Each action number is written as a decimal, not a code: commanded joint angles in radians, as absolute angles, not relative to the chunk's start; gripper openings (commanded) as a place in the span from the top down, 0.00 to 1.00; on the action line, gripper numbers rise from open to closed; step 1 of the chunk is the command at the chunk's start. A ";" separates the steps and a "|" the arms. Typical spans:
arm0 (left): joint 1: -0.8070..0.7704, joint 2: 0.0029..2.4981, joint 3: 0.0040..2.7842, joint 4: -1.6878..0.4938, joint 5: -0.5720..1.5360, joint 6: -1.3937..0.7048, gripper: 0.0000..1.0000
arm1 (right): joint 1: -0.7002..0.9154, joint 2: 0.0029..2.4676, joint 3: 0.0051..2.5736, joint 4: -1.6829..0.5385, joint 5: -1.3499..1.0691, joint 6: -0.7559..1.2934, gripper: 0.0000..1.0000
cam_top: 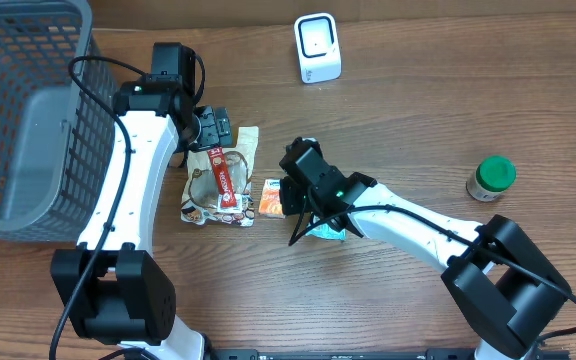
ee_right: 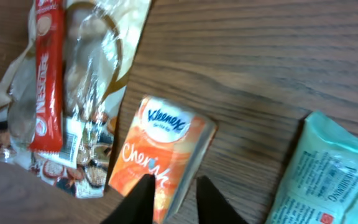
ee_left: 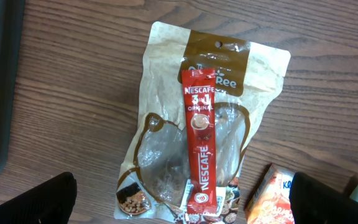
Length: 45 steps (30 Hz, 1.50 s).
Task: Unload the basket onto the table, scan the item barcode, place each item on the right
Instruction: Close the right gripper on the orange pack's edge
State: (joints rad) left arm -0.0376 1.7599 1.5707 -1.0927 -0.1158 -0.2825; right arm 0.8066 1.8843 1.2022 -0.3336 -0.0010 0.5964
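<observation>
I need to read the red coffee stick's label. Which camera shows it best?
The left wrist view: the stick lies whole and sharp on a brown pouch, Nescafe lettering readable. The overhead view shows it whole but too small to read. The right wrist view shows it blurred, one end cut off by the frame.

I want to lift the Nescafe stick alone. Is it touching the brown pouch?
Touching. The left wrist view shows the Nescafe stick lying flat on top of the brown pouch.

Orange Kleenex pack (ee_right: 161, 152) lying flat — white scanner (cam_top: 318, 47) standing upright, well apart.
</observation>
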 commanded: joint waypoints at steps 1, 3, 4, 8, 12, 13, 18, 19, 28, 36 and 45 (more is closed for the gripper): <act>-0.039 1.739 1.585 -1.092 -0.111 -0.292 0.00 | 0.807 1.876 1.198 -0.320 0.036 0.660 0.70; -0.039 1.739 1.585 -1.092 -0.111 -0.292 0.00 | 0.808 1.876 1.198 -0.309 0.036 0.666 0.69; -0.039 1.739 1.585 -1.092 -0.111 -0.292 0.00 | 0.810 1.876 1.198 -0.307 0.036 0.666 0.67; -0.039 1.739 1.585 -1.092 -0.111 -0.292 0.00 | 0.812 1.881 1.198 -0.308 0.037 0.666 0.66; -0.039 1.739 1.585 -1.092 -0.111 -0.292 0.00 | 0.812 1.916 1.198 -0.306 0.036 0.706 0.66; -0.039 1.739 1.585 -1.092 -0.111 -0.292 0.00 | 0.812 1.933 1.198 -0.302 0.033 0.717 0.66; -0.039 1.739 1.585 -1.092 -0.111 -0.292 0.00 | 0.812 1.996 1.198 -0.262 -0.041 0.719 0.67; -0.039 1.739 1.585 -1.092 -0.111 -0.292 0.00 | 0.812 2.005 1.198 -0.255 -0.054 0.719 0.67; -0.039 1.739 1.585 -1.092 -0.111 -0.292 0.00 | 0.812 2.008 1.198 -0.256 -0.055 0.719 0.68; -0.039 1.739 1.585 -1.092 -0.111 -0.292 0.00 | 0.807 1.993 1.224 -0.227 -0.056 0.718 0.66; -0.039 1.739 1.585 -1.092 -0.111 -0.292 0.00 | 0.808 1.971 1.224 -0.249 -0.054 0.718 0.65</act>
